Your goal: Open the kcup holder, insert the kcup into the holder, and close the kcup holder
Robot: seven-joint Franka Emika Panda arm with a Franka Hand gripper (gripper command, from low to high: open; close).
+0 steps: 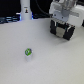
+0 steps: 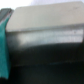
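Green-topped and whitish below, the kcup [image 1: 28, 52] is standing upright on the pale table [image 1: 45, 70], nearest the exterior camera and alone on open surface. Farther back from the kcup and toward the exterior view's right, the white arm's black gripper is well apart from it. Its jaws are on either side of a greyish block. Beyond the kcup, toward the exterior view's left, a white bottle-like post [image 1: 25, 11] is standing against a dark background. In the wrist view, a blurred grey and black surface [image 2: 47, 47] is filling the picture, with a teal edge [image 2: 4, 45] along one side.
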